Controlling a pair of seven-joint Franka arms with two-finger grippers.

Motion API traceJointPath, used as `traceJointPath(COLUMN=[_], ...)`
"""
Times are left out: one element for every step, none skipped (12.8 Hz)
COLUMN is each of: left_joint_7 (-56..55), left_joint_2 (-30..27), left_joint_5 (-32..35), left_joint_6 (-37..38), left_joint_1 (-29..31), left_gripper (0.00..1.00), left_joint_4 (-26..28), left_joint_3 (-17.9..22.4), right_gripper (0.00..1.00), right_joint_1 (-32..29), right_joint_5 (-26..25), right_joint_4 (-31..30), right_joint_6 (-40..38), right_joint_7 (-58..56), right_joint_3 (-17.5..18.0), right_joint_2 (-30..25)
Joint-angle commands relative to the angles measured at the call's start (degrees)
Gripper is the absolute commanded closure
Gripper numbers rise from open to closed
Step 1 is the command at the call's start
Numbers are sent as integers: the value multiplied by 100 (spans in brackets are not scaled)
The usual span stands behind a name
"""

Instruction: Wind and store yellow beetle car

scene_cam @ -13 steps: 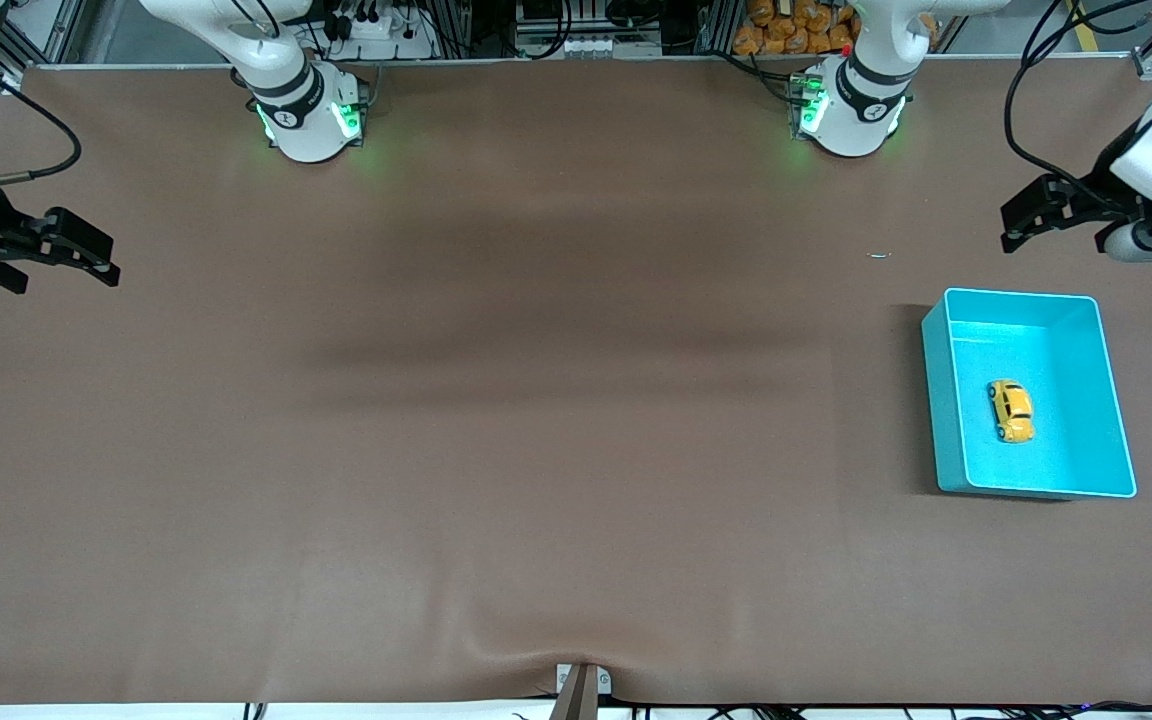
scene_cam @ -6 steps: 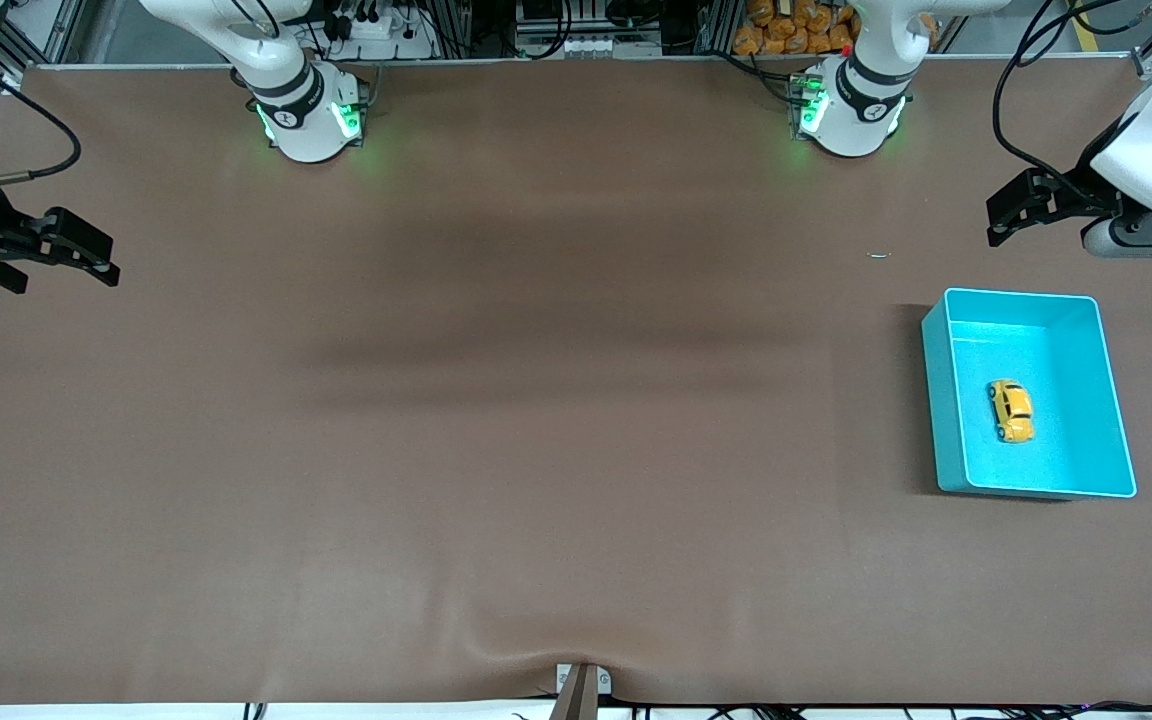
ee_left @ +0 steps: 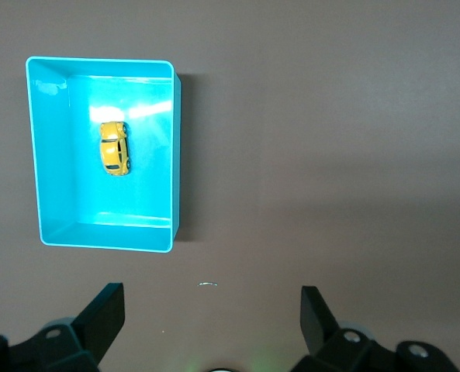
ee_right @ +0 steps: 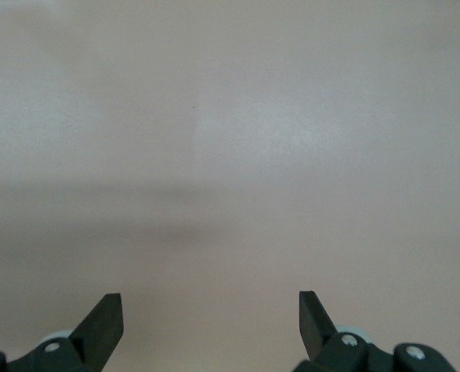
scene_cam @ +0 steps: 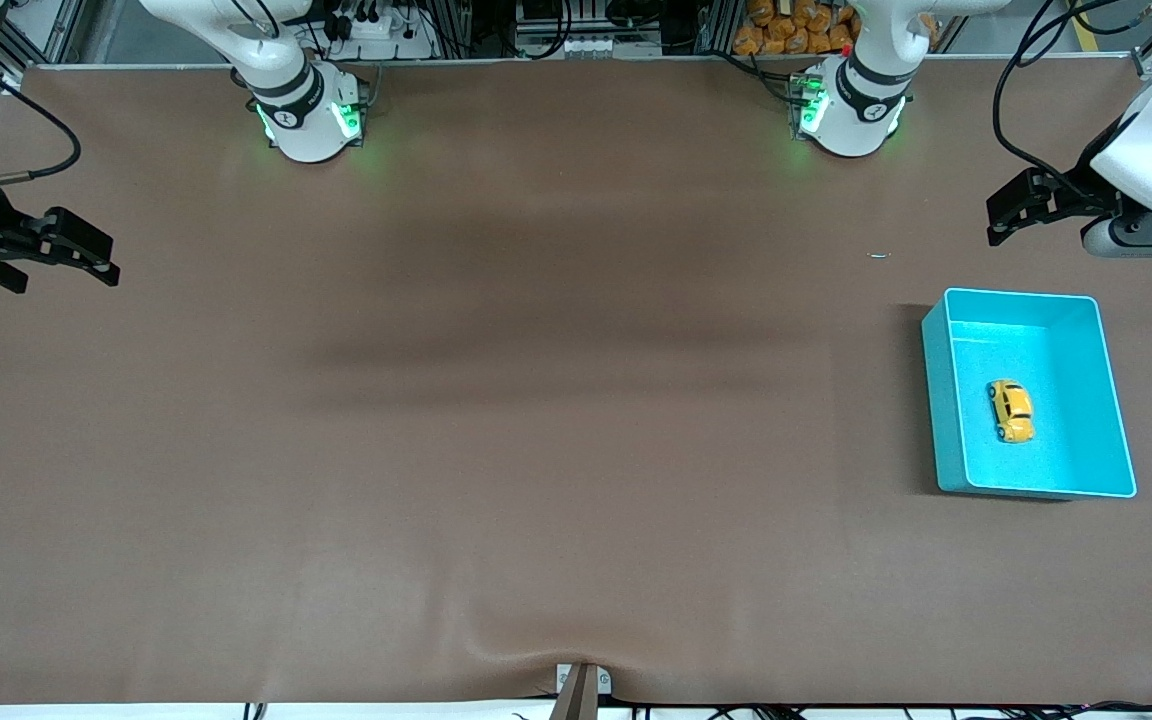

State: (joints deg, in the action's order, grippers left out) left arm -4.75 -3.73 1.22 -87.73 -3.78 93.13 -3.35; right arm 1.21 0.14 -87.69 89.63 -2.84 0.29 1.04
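Note:
The yellow beetle car lies on the floor of the cyan bin at the left arm's end of the table. Both show in the left wrist view, the car inside the bin. My left gripper is open and empty, up in the air over bare table beside the bin's edge that lies farther from the front camera; its fingertips are wide apart. My right gripper is open and empty over the right arm's end of the table, where that arm waits.
A small pale scrap lies on the brown table cover, farther from the front camera than the bin; it also shows in the left wrist view. The two arm bases stand along the table's top edge.
My left gripper shifted slightly sideways across the table, then held still. The car, the bin and the right arm have not moved.

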Motion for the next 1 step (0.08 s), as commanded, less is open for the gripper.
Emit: traceJointPath(left_joint_7=[-52], left_joint_2=[-22], left_joint_5=[-104], left_joint_6=[186], left_joint_1=[18], left_gripper=[0], left_joint_4=[-84], left_joint_3=[-8], right_gripper=[0], right_joint_1=[37], right_joint_5=[4], right_joint_4=[76], right_joint_6=[-50], right_joint_7=[91], right_joint_3=[6], right_joint_2=[37])
